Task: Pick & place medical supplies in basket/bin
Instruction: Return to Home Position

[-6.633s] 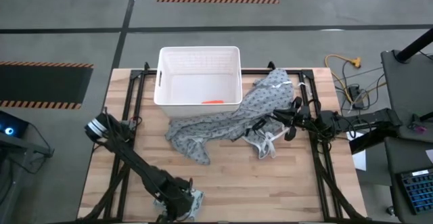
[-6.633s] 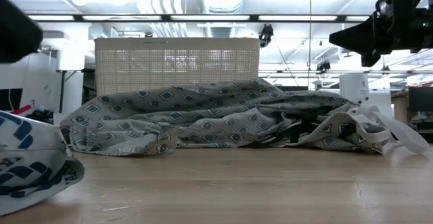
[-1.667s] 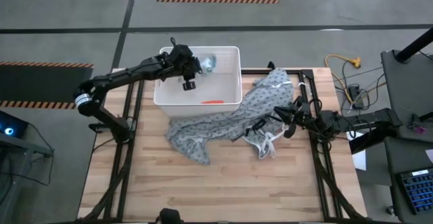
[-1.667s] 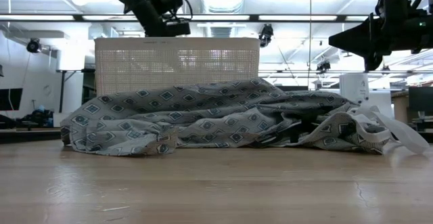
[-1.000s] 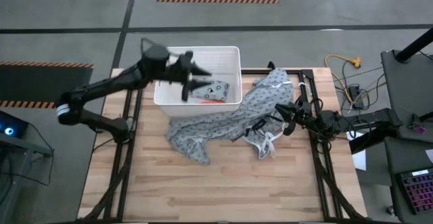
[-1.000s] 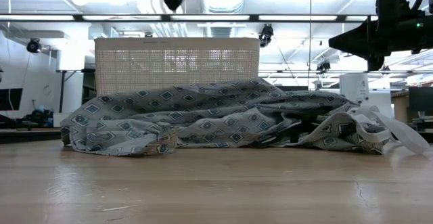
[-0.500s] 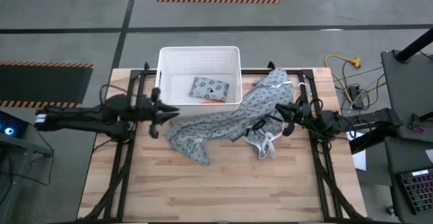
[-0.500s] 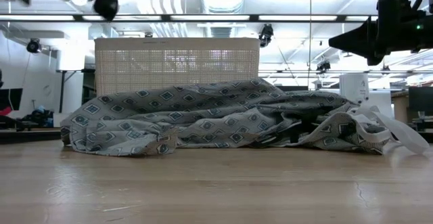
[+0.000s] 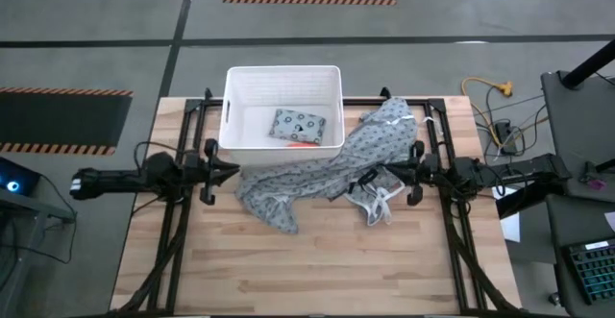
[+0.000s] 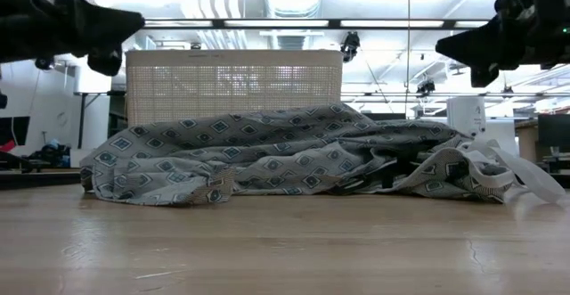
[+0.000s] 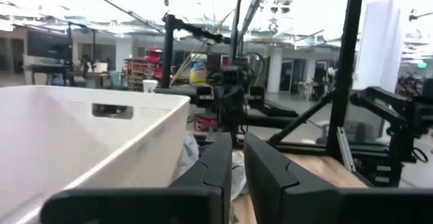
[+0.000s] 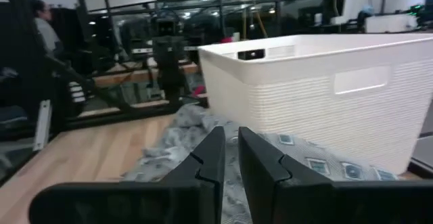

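The white bin stands at the table's far edge. On its floor lies a pale dotted packet, and an orange tube rests against the near wall. My left gripper hovers shut over the table's left side, just near of the bin, pointing right and holding nothing. My right gripper hangs shut above the grey patterned gown, pointing left toward the bin. In the low view both grippers, left and right, float high above the table.
The gown lies crumpled across the table's middle, in front of the bin, with its white ties trailing on the right. Bare wood covers the near half of the table. Black frame rails run along both sides.
My left gripper has drawn back from above the bin toward the table's left and near side, coming down lower and turning to point right. Its fingers have shut with nothing between them. The dotted packet stays lying in the bin.
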